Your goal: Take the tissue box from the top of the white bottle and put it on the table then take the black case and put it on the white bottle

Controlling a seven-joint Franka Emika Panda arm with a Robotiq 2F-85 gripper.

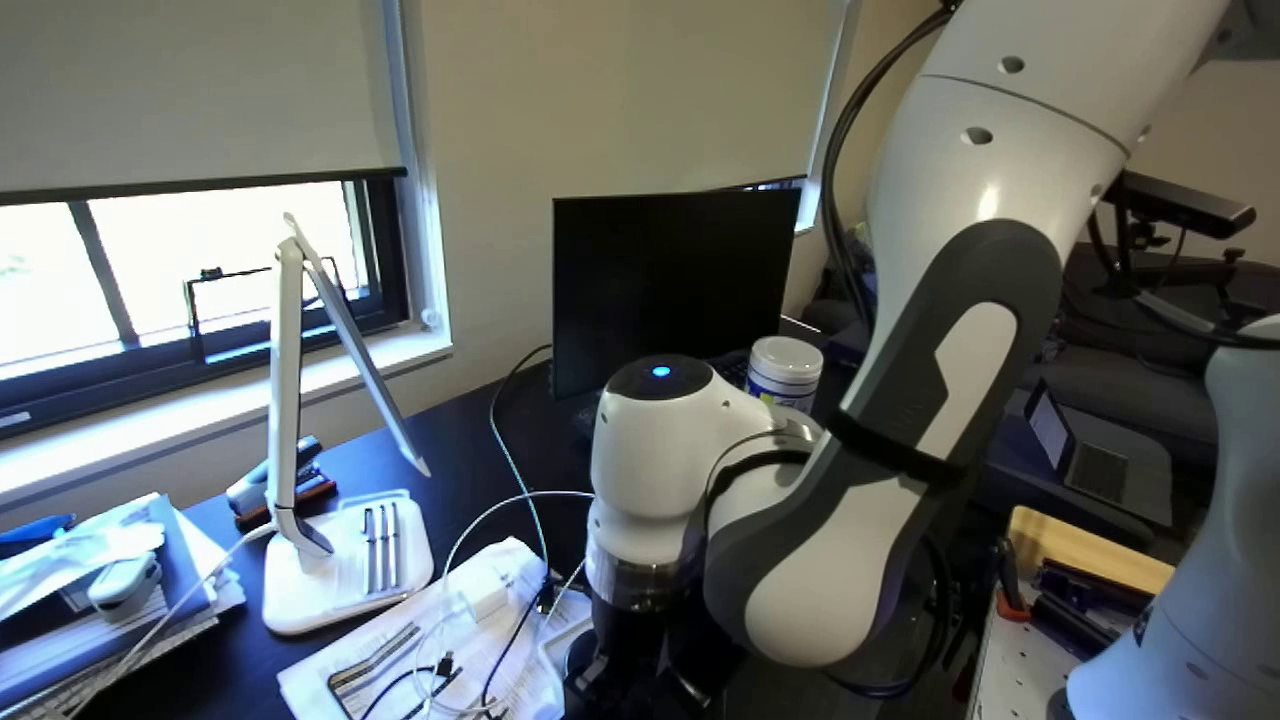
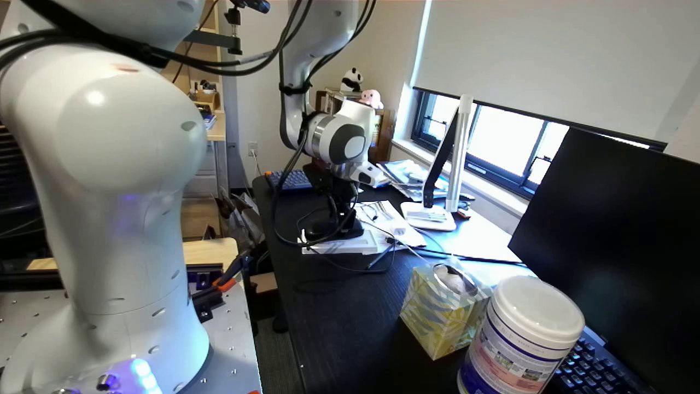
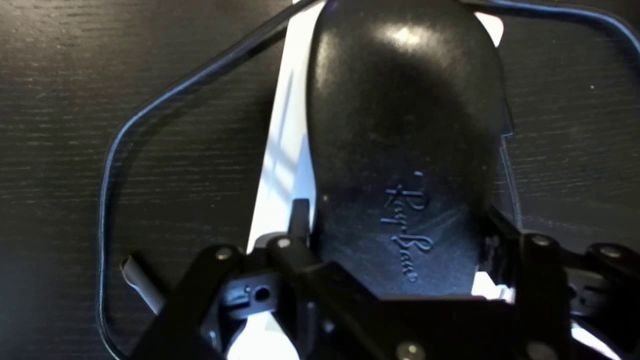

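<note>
Pale roller blinds (image 1: 190, 90) hang over bright windows (image 1: 240, 225), and below them runs a wide desk (image 2: 353, 323) with a black, wood-grained top. Lying on a flat white object (image 3: 287, 165) on that desk is a small, smooth black case (image 3: 400, 125), rounded at one end, with script lettering pressed into its surface. Straddling it is the black metal gripper (image 3: 397, 225), its jaws standing wide apart with the fingers (image 3: 300, 220) down along the case's two long sides, close against its edges. Whether they press on it I can't tell; it is black on black down there. Above, a white and grey jointed arm (image 1: 650, 460) bends down to the spot.

Beside the case, a thin dark cable (image 3: 104, 210) curves across the desk, with a slim grey rod (image 3: 142, 285) inside the curve. Well apart, the cube-shaped tissue box (image 2: 445, 314), cream-yellow with a leaf pattern, sits on the desk. Just beside it stands the upright white cylindrical bottle (image 2: 522, 334) with its wide cap. Next to that are a black keyboard (image 2: 593, 364) and a black monitor (image 2: 623, 257).
</note>
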